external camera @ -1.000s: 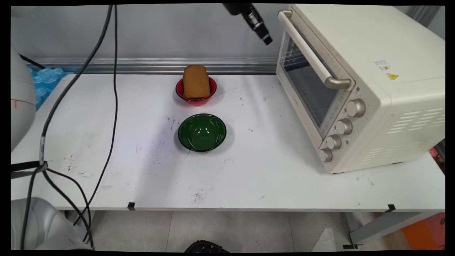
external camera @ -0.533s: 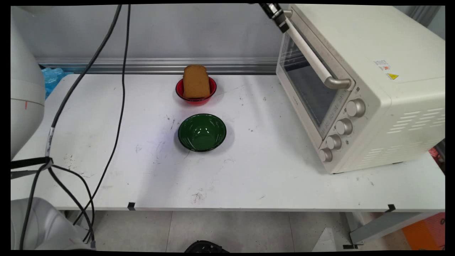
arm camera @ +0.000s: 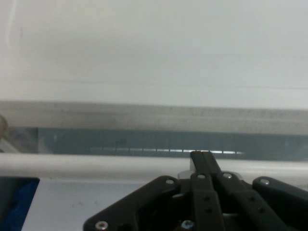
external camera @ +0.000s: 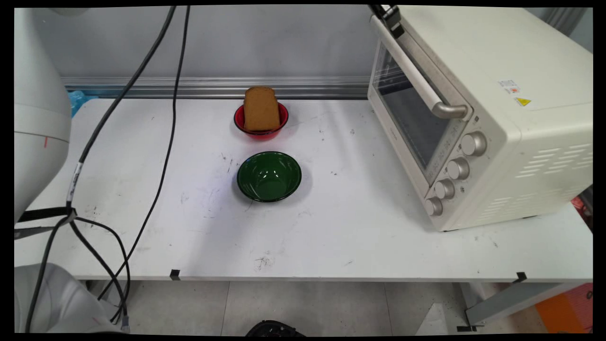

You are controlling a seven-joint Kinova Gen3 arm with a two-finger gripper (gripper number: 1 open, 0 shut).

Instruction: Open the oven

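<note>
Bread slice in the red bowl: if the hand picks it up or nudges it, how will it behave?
The bread slice leans propped in the red bowl, overhanging its rim, so a nudge would probably tip it. It looks like a thin, flat slab, likely light. It keeps its shape while propped, so it seems fairly stiff, though a hard squeeze might dent it.

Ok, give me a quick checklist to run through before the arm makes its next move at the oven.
1. Tool at the oven handle: ok, it sits at the handle's far end.
2. Tool's grip on the handle: none, its fingers are shut with nothing between them.
3. Oven door shut: ok.
4. Bowls out of the door's way: ok, the green bowl and the red bowl holding the bread slice stand well to the oven's left.
5. Cables away from the bowls: ok, they hang over the table's left part.
</note>
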